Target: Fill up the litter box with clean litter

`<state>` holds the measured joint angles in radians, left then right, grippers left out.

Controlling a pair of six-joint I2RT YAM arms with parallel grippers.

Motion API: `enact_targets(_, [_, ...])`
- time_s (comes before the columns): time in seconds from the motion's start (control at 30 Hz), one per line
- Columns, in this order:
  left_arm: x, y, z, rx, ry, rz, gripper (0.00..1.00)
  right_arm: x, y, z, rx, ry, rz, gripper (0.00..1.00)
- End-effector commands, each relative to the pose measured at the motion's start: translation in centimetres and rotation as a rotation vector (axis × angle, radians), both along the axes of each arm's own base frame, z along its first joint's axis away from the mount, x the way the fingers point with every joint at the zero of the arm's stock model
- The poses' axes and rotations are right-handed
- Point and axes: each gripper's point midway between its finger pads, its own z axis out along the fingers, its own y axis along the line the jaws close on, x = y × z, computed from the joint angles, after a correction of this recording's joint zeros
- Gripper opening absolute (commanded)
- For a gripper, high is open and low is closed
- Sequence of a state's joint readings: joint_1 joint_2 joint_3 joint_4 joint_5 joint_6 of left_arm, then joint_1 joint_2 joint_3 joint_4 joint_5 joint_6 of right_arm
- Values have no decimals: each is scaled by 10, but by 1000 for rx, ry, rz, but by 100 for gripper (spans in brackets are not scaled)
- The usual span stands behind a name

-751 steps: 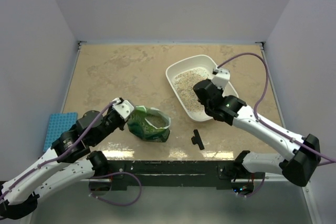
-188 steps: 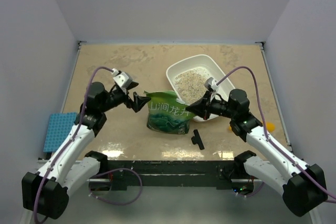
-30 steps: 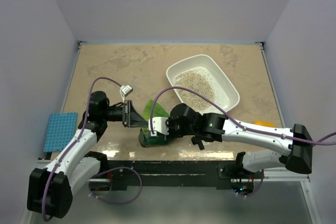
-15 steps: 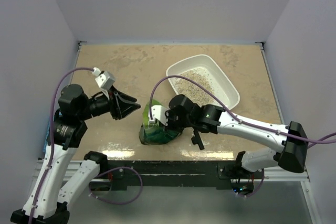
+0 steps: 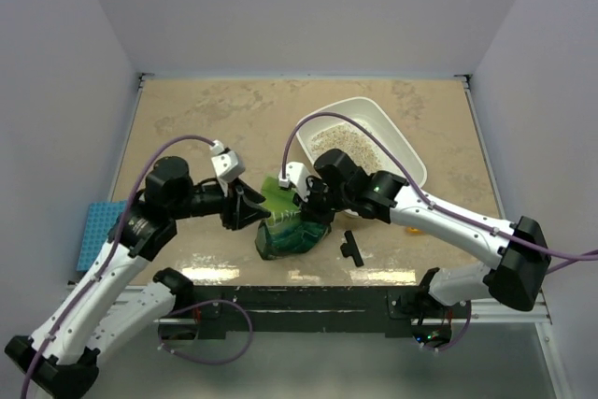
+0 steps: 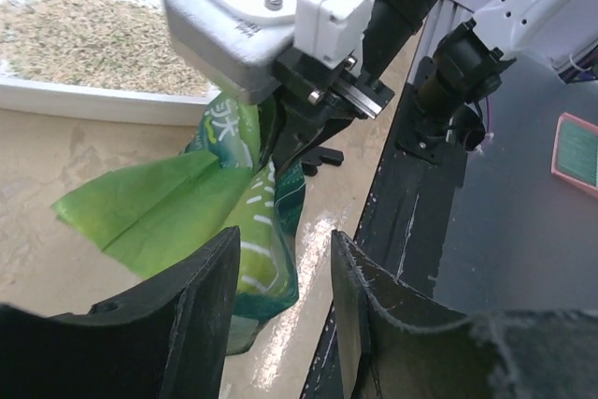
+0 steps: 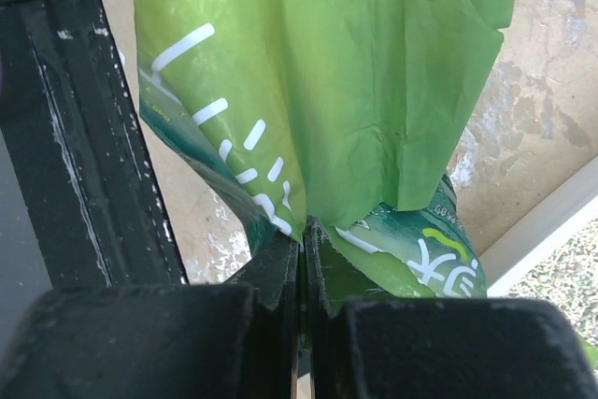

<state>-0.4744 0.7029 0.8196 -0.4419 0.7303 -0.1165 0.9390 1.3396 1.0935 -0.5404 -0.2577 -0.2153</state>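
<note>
Looking down from above, a white, shallow, rounded-rectangular plastic litter box sits on the mottled tan tabletop, at about one o'clock from the table's centre. Fine, pale beige-grey clean litter covers its floor, and the right arm crosses over its near corner. At six o'clock from the centre, close to the table's front edge, a crinkled green plastic bag with white lettering stands with its top drawn upward. The right gripper has its jaws pressed together on the bag's upper edge, pinching a fold of the film. The left gripper is at nine o'clock from the bag, just beside a loose green flap, with its jaws standing apart. Whether it touches the flap cannot be told. A small black T-shaped piece lies at four o'clock from the bag. A blue perforated mat lies on the table's left edge, at nine o'clock.
</note>
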Motion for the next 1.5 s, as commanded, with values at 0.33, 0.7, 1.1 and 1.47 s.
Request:
enact_targets(0.33, [35,-49,-42,355,-235,100,51,0,5,31,149,-8,-50,0])
enact_targets(0.7, [43,-46,-41,324,-353,126,52,-7,3,34,184,-4,-28,0])
enact_targets(1.1, [-2,-73,-25,170,-295,-127,53,-11,0,25,180,7,-29,0])
enact_targets(1.47, [1,-73,-73,287,-254,-158,56,-11,2,30,206,7,-36,0])
